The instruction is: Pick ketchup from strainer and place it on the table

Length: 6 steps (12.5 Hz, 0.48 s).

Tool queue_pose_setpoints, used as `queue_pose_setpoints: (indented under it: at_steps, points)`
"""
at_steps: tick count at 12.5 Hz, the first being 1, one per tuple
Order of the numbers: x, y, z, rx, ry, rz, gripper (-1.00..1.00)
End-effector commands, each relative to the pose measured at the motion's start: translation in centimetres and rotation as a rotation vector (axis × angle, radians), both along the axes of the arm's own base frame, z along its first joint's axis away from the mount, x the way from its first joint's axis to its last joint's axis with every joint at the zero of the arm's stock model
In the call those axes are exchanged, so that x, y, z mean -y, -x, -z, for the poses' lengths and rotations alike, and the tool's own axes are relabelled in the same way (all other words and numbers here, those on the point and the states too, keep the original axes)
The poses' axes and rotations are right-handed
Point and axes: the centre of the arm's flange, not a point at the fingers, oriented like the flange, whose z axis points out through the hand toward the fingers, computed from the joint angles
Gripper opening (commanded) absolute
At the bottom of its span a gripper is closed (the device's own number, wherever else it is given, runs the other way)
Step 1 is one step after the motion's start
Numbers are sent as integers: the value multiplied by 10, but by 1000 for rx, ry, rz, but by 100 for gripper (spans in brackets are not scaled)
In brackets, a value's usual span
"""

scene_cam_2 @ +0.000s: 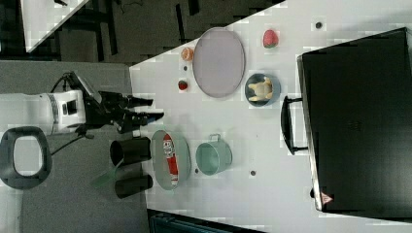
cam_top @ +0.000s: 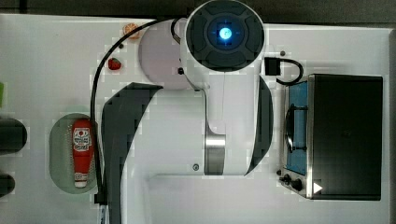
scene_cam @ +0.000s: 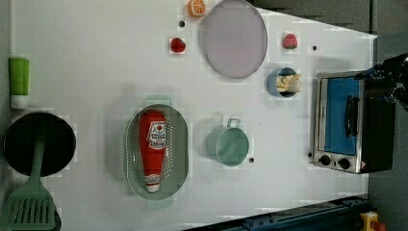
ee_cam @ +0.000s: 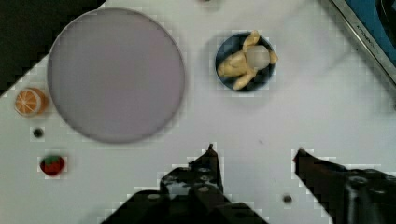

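Note:
The ketchup (scene_cam: pixel 153 147), a red squeeze bottle with a white cap, lies flat inside the pale green oval strainer (scene_cam: pixel 132 144) on the white table (scene_cam: pixel 96 57). The top view has the ketchup (cam_top: pixel 81 151) and strainer (cam_top: pixel 60 140) at its left, beside the arm. In the right view my gripper (scene_cam_2: pixel 150 109) hangs open and apart from the strainer (scene_cam_2: pixel 158 145) and ketchup (scene_cam_2: pixel 169 158). My gripper (ee_cam: pixel 256 155) in the wrist view has its fingers spread over bare table, with nothing between them.
A grey-lilac plate (scene_cam: pixel 234 38), an orange slice (scene_cam: pixel 196 7), two strawberries (scene_cam: pixel 178 44) (scene_cam: pixel 289 41) and a blue bowl of food (scene_cam: pixel 285 83) lie beyond. A round green cup (scene_cam: pixel 231 144) stands beside the strainer. A toaster oven (scene_cam: pixel 346 120), deep black holder (scene_cam: pixel 38 143) and green spatula (scene_cam: pixel 29 207) flank the table.

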Motion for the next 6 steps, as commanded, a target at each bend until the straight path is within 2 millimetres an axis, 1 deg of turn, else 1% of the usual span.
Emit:
queue_pose_setpoints:
  at_steps: [1, 3, 4, 6]
  points:
    - [0, 64, -74, 13, -14, 84, 59]
    - [-13, 63, -72, 10, -12, 60, 99]
    - [-26, 61, -70, 11, -9, 36, 100]
    - [-64, 59, -63, 8, -3, -33, 100]
